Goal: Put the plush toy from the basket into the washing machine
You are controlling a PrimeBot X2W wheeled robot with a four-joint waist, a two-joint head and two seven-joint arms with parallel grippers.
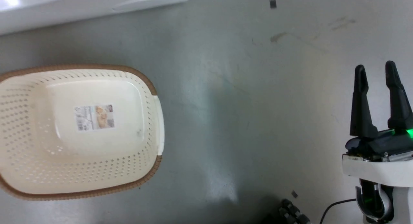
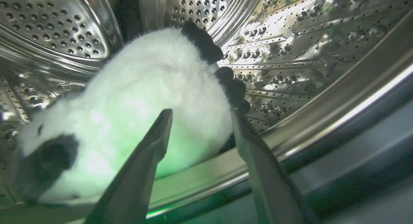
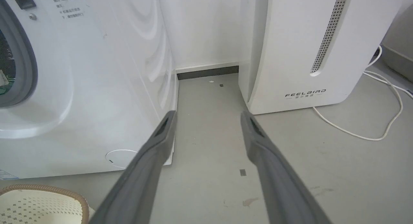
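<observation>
The panda plush toy (image 2: 135,98) lies inside the washing machine's steel drum (image 2: 290,56), white body up, black limbs at its top right. My left gripper (image 2: 201,112) is open at the drum's mouth, fingers apart just in front of the toy, gripping nothing. The cream basket (image 1: 25,127) sits on the floor at the left of the head view, holding just its label sticker (image 1: 94,117); its rim (image 3: 48,188) shows in the right wrist view. My right gripper (image 1: 376,69) stands open at the lower right, over bare floor. The washing machine's white front (image 3: 96,88) and grey gasket (image 3: 27,62) appear in the right wrist view.
A white FEELBIRD appliance (image 3: 306,49) stands right of the washer, with a narrow floor gap between them. A white cable (image 3: 380,120) trails on the floor at its right. Grey floor (image 1: 242,104) stretches between basket and right gripper. A black cable (image 1: 332,206) lies near my base.
</observation>
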